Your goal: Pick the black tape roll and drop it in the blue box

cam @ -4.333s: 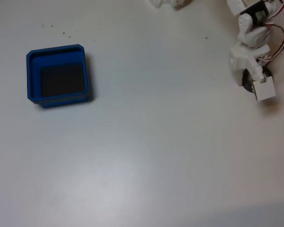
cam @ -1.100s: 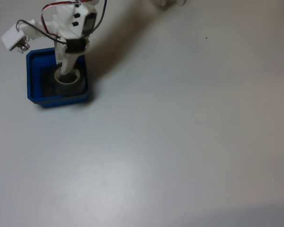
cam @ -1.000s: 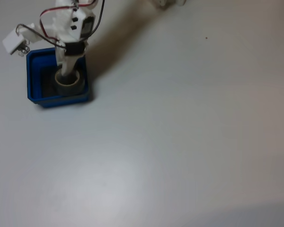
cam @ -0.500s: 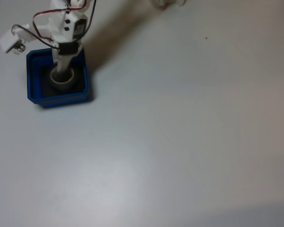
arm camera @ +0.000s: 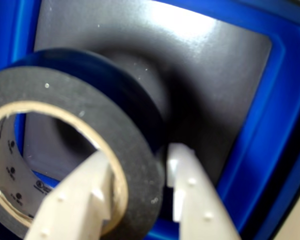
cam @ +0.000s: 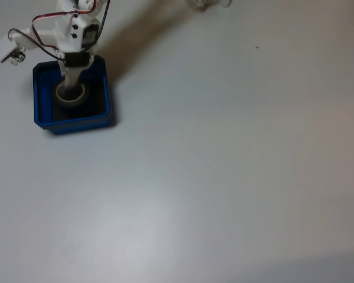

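The blue box [cam: 42, 115] sits at the left of the table in the fixed view, its dark floor [arm camera: 205, 75] large in the wrist view. My gripper [cam: 70, 93] reaches down into the box from the top. The black tape roll [cam: 71, 98] with its pale core hangs inside the box. In the wrist view the roll [arm camera: 90, 115] has its wall pinched between my two white fingers [arm camera: 187, 200], one inside the core and one outside. My gripper [arm camera: 137, 195] is shut on it, above the box floor.
The white table [cam: 224, 165] spreads wide to the right and front of the box. A white arm part [cam: 209, 3] shows at the top edge. A small white module [cam: 6, 52] on red and black wires hangs off the arm left of the box.
The arm carried the roll from the table's right side to the box. Over the last second it shifted left and toward the box's middle, roll still held.
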You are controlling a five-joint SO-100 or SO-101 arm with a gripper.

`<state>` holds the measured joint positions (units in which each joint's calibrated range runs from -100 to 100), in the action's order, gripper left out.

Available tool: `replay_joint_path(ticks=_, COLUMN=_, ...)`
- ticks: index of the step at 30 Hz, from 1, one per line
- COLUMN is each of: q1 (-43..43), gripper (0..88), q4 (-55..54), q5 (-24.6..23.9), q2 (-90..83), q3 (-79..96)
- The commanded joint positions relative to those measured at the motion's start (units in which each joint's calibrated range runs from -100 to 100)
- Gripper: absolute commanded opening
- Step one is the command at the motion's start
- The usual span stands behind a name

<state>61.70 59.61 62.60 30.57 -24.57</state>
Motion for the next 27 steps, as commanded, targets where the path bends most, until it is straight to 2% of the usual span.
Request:
replay_joint_path(ticks=1, q1=0.0, gripper=1.4, q4=-1.2, q5=0.2, q2=-1.0, q3=-4.1)
replay_joint_path(ticks=27, q1=-1.1, gripper=2.2, q4=-3.8, q5=0.4, q2=4.0, q3=-4.1)
